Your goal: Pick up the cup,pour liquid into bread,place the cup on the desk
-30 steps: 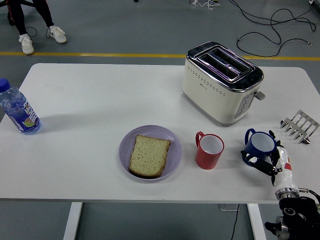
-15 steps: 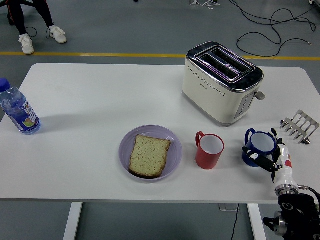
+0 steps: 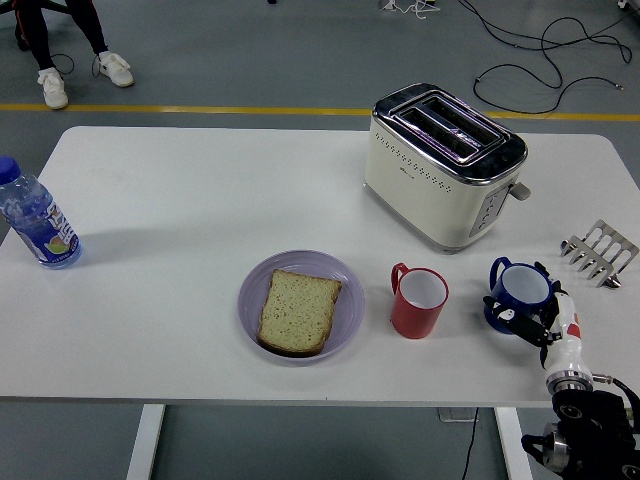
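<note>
A blue cup [image 3: 521, 288] stands upright on the white table [image 3: 200, 200] at the front right. My right hand [image 3: 527, 322] comes up from the lower right corner. Its black fingers [image 3: 512, 317] curve loosely against the cup's near lower side without lifting it. A red cup [image 3: 418, 300] stands left of the blue one, upright and empty-looking. A slice of bread [image 3: 298, 311] lies on a purple plate [image 3: 252, 288] left of the red cup. My left arm does not show.
A cream toaster [image 3: 440, 165] stands behind the cups. A metal toast rack [image 3: 600, 252] sits at the right edge, behind my hand. A water bottle [image 3: 35, 220] stands at the far left. A person's feet show on the floor at the top left.
My right arm has barely moved, and its fingers have closed further around the blue cup. The cup has stayed in place.
</note>
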You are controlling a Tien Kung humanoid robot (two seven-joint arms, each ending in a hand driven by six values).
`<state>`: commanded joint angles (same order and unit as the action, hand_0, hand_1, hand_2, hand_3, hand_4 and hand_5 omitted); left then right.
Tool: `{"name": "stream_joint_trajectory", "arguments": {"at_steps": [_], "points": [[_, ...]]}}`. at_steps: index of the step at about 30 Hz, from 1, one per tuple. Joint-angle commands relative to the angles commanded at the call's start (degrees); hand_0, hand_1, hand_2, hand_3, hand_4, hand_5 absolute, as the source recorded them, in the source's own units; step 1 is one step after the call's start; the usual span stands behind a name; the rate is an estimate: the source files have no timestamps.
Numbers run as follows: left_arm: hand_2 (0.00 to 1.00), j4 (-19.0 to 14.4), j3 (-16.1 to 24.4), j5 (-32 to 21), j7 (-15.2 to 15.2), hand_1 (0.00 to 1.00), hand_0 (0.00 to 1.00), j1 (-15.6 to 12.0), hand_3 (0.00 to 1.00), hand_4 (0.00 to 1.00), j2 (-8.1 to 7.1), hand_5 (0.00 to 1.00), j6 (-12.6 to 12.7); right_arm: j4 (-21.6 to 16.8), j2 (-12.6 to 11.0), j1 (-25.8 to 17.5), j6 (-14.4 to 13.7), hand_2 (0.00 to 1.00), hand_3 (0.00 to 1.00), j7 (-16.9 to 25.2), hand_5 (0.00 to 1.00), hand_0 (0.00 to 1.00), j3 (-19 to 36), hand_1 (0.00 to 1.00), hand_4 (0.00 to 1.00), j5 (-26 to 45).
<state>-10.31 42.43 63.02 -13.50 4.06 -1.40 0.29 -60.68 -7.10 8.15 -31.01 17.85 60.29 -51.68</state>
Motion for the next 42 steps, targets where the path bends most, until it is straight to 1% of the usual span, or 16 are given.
{"name": "stream_joint_trajectory", "arguments": {"at_steps": [5, 6, 11, 12, 17, 18, 19, 23, 24, 29, 30, 32, 34, 38, 41, 42], "points": [[0.712, 0.0, -0.2, -0.07, 0.03, 0.692, 0.655, 0.06, 0.608, 0.346, -0.05, 0.93, -0.03, 0.48, -0.01, 0.23, -0.13, 0.771, 0.85, 0.9, 0.073, 0.728, -0.1, 0.67, 0.973, 2.1], [0.713, 0.0, -0.25, -0.1, 0.04, 0.693, 0.655, 0.08, 0.608, 0.346, -0.06, 0.93, -0.04, 0.51, -0.01, 0.23, -0.13, 0.594, 0.679, 0.99, 0.064, 0.562, -0.09, 0.531, 0.851, 2.25], [0.713, 0.0, -0.37, -0.28, 0.05, 0.693, 0.655, 0.11, 0.608, 0.346, -0.13, 0.93, -0.01, 0.18, -0.04, 0.13, -1.11, 0.594, 0.679, 2.94, 0.064, 0.562, 0.27, 0.531, 0.851, 3.68], [0.712, 0.0, -0.39, -0.3, 0.05, 0.693, 0.655, 0.12, 0.607, 0.346, -0.14, 0.93, 0.0, 0.08, -0.06, 0.11, -1.25, 0.556, 0.612, 3.32, 0.071, 0.512, 0.37, 0.491, 0.806, 3.97], [0.712, 0.0, -0.17, -0.18, 0.03, 0.693, 0.655, 0.08, 0.607, 0.346, -0.04, 0.93, 0.01, -1.07, -0.36, -0.16, -2.75, 0.556, 0.612, 5.13, 0.071, 0.512, 1.51, 0.491, 0.806, 4.54], [0.713, 0.0, -0.14, -0.15, 0.03, 0.693, 0.655, 0.07, 0.607, 0.346, -0.04, 0.93, 0.01, -1.32, -0.43, -0.21, -2.84, 0.546, 0.58, 5.29, 0.068, 0.454, 1.76, 0.461, 0.776, 4.59], [0.713, 0.0, -0.1, -0.11, 0.03, 0.693, 0.655, 0.07, 0.607, 0.346, -0.03, 0.93, 0.01, -1.67, -0.53, -0.28, -2.91, 0.546, 0.58, 5.46, 0.068, 0.454, 2.13, 0.461, 0.776, 4.65], [0.713, 0.0, -0.37, -0.38, 0.06, 0.693, 0.655, -0.01, 0.607, 0.346, -0.07, 0.93, 0.0, -2.98, -0.97, -0.44, -3.45, 0.546, 0.58, 5.37, 0.068, 0.454, 3.23, 0.461, 0.776, 4.11], [0.712, 0.0, -0.38, -0.39, 0.07, 0.691, 0.655, -0.02, 0.607, 0.346, -0.08, 0.93, 0.0, -3.17, -1.01, -0.46, -3.52, 0.54, 0.567, 5.36, 0.061, 0.418, 3.37, 0.43, 0.751, 4.01], [0.712, 0.0, 0.25, 0.18, 0.01, 0.691, 0.655, -0.06, 0.607, 0.346, -0.15, 0.93, 0.01, -5.8, -1.56, -0.83, -4.32, 0.54, 0.567, 4.75, 0.061, 0.418, 4.26, 0.43, 0.751, 3.07], [0.712, 0.0, 0.27, 0.21, 0.01, 0.691, 0.655, -0.06, 0.607, 0.346, -0.14, 0.93, 0.01, -5.99, -1.61, -0.86, -4.37, 0.533, 0.551, 4.69, 0.061, 0.393, 4.3, 0.395, 0.732, 2.99], [0.712, 0.0, 0.52, 0.45, -0.01, 0.691, 0.655, -0.15, 0.607, 0.346, -0.17, 0.93, -0.01, -9.2, -2.48, -1.61, -5.27, 0.533, 0.551, 3.28, 0.061, 0.393, 4.89, 0.395, 0.732, 0.99], [0.712, 0.0, 0.43, 0.35, 0.0, 0.691, 0.655, -0.16, 0.607, 0.346, -0.19, 0.93, -0.02, -11.05, -2.96, -1.91, -5.75, 0.533, 0.551, 2.58, 0.061, 0.393, 5.08, 0.395, 0.732, -0.01], [0.712, 0.0, 0.28, 0.36, 0.04, 0.691, 0.655, -0.15, 0.607, 0.345, -0.29, 0.93, -0.07, -18.17, -5.2, -2.52, -5.96, 0.526, 0.543, -1.42, 0.04, 0.368, 5.51, 0.389, 0.697, -5.88], [0.712, 0.0, 0.33, 0.34, 0.07, 0.691, 0.655, -0.08, 0.607, 0.345, -0.37, 0.93, -0.05, -24.57, -7.12, -2.2, -5.96, 0.526, 0.543, -6.82, 0.04, 0.368, 5.7, 0.389, 0.697, -11.36], [0.712, 0.0, 0.4, 0.39, 0.07, 0.691, 0.655, -0.05, 0.607, 0.346, -0.37, 0.929, -0.04, -26.38, -7.57, -2.04, -5.96, 0.507, 0.537, -8.68, 0.019, 0.336, 5.69, 0.341, 0.695, -12.72]]}}
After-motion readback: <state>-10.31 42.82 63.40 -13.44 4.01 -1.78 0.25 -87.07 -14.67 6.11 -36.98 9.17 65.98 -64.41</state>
